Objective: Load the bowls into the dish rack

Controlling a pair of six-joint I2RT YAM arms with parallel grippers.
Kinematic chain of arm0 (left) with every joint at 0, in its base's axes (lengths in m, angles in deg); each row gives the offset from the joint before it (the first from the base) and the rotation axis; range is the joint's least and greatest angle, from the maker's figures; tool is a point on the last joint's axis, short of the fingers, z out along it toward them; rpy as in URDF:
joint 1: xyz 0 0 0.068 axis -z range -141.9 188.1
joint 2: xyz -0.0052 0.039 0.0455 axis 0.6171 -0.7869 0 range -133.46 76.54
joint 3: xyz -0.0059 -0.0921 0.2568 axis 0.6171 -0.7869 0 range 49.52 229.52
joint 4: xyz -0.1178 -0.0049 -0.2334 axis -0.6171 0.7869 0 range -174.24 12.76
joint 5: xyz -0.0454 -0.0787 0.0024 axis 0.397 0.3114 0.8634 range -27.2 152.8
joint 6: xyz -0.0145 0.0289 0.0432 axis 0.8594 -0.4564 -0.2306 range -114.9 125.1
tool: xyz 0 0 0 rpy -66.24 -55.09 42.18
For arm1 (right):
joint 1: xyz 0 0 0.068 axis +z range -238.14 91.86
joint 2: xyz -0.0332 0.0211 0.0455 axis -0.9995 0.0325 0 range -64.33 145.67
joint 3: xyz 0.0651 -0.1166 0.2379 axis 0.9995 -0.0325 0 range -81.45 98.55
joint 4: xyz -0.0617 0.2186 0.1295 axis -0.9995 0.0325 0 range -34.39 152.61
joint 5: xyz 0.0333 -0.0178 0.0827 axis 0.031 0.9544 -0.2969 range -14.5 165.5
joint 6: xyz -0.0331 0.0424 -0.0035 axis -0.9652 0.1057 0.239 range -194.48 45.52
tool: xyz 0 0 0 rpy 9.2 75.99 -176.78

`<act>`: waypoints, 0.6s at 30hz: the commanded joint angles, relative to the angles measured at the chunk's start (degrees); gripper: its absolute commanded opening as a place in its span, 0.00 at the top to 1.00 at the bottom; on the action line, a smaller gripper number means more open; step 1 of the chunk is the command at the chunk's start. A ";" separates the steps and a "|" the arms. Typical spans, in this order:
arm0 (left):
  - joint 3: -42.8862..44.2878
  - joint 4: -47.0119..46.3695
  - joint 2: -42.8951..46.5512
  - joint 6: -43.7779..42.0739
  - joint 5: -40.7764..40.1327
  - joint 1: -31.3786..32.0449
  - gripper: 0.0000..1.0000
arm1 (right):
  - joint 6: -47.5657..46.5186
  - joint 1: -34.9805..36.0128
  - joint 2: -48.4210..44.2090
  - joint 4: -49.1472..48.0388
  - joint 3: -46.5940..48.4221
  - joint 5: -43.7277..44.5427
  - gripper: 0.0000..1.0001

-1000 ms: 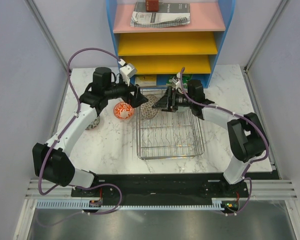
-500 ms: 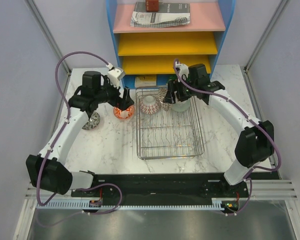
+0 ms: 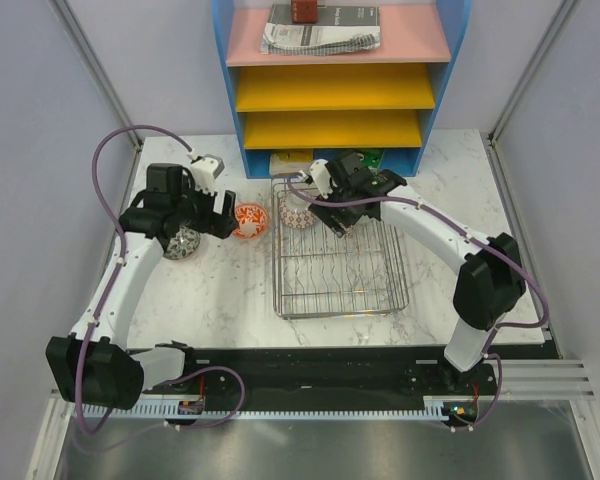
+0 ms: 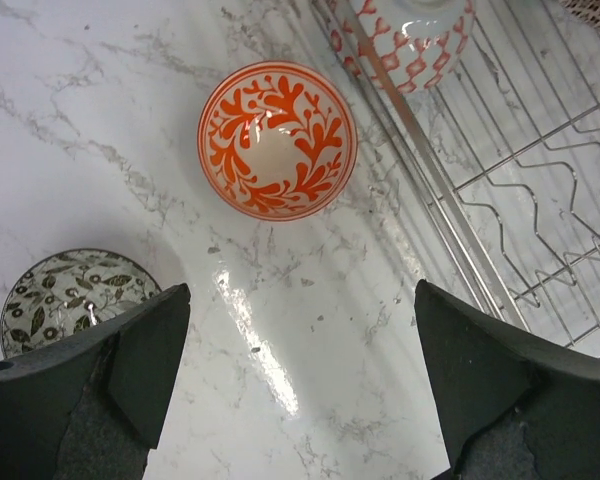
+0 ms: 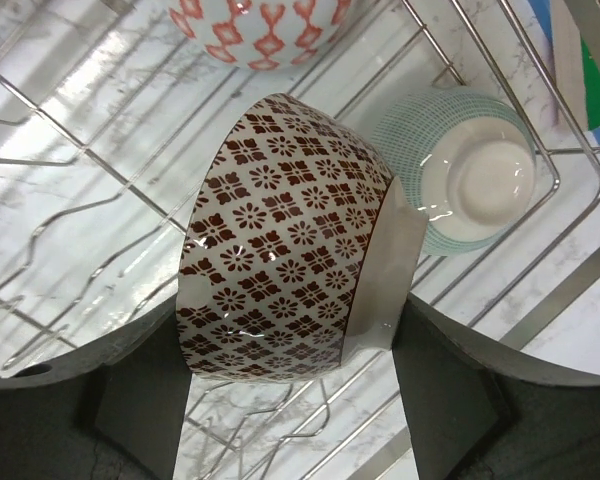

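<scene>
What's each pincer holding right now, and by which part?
Right pincer grips the brown patterned bowl by its rim and foot, apparently; left pincer holds nothing.

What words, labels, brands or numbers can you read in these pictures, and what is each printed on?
No text is legible.
Booklet on the pink top shelf: print too small to read.
Tan card at the back: too blurred to read.
The red-brown patterned bowl: pattern only, no letters.
</scene>
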 commanded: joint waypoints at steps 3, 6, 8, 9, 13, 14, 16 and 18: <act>-2.06 1.90 4.69 -0.64 -1.17 -3.78 0.00 | -7.88 2.57 2.69 -1.10 5.51 14.21 1.00; -3.28 1.90 6.45 -0.73 -0.56 -5.54 0.00 | -10.61 3.88 4.97 -1.19 6.74 17.28 1.00; -3.73 1.90 7.15 -0.64 -0.12 -6.34 0.00 | -12.63 4.24 5.76 -1.45 7.18 19.12 1.00; -4.08 1.90 7.59 -0.47 -0.20 -7.13 0.00 | -13.24 4.59 6.20 -1.45 7.79 19.66 1.00; -5.13 1.90 8.47 -0.46 0.85 -9.68 0.00 | -16.32 6.52 8.67 -1.63 8.59 22.82 1.00; -5.22 1.99 8.47 -0.55 1.11 -10.12 0.00 | -17.46 6.96 8.93 -1.63 8.50 23.61 1.00; -5.31 1.99 8.74 -0.64 1.46 -11.17 0.00 | -18.17 8.10 9.89 -1.63 8.50 26.07 1.00; -5.31 2.08 8.91 -0.73 1.47 -11.79 0.00 | -18.17 8.72 11.03 -1.63 8.76 28.00 1.00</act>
